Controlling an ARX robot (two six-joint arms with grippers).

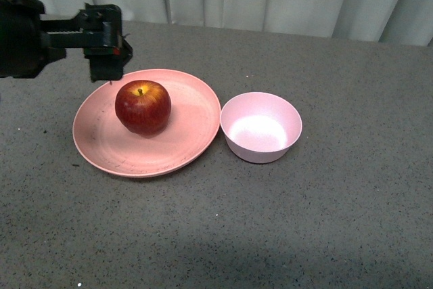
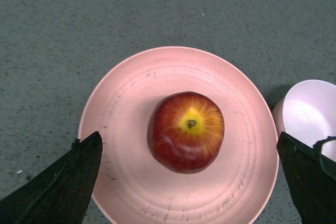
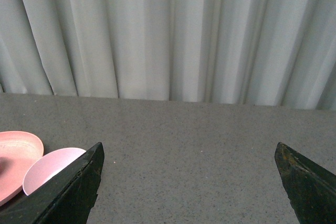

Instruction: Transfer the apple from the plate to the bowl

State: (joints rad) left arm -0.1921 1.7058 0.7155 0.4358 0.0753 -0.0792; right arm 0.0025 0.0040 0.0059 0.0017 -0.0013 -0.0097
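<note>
Upper left, the left gripper point(image 1: 108, 76) hung spread above the apple point(image 1: 143, 107) — an off-centre close could roll it off the plate point(image 1: 191, 121).

A grey table point(image 1: 352, 187) with tiny dark and light specks spreads out under the left gripper point(image 1: 108, 71) and all around it. Ahead of the right gripper point(image 3: 189, 153), past the table's far edge, hangs a pale curtain point(image 3: 173, 35) with long, soft folds. The light is soft.
</note>
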